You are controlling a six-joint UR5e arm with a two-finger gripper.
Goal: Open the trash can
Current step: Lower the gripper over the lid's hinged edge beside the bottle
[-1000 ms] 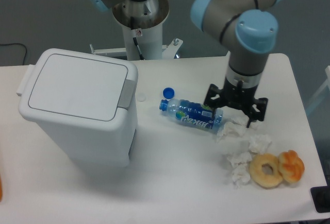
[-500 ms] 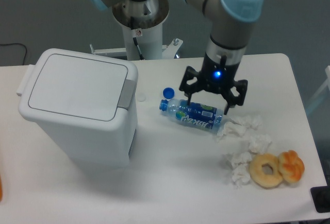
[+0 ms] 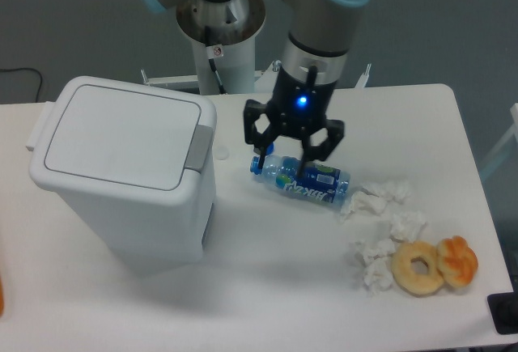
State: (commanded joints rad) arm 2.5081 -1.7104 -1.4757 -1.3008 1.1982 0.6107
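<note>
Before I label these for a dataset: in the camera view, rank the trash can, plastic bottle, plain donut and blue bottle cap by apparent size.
1. trash can, by far the largest
2. plastic bottle
3. plain donut
4. blue bottle cap, smallest, partly hidden behind the end effector

A white trash can (image 3: 121,166) with a grey tab (image 3: 199,146) is seen. A blue-labelled clear bottle (image 3: 303,182), white crumpled tissues (image 3: 380,231), a tan doughnut (image 3: 419,268) and a black gripper (image 3: 283,162) lit blue are shown.
</note>
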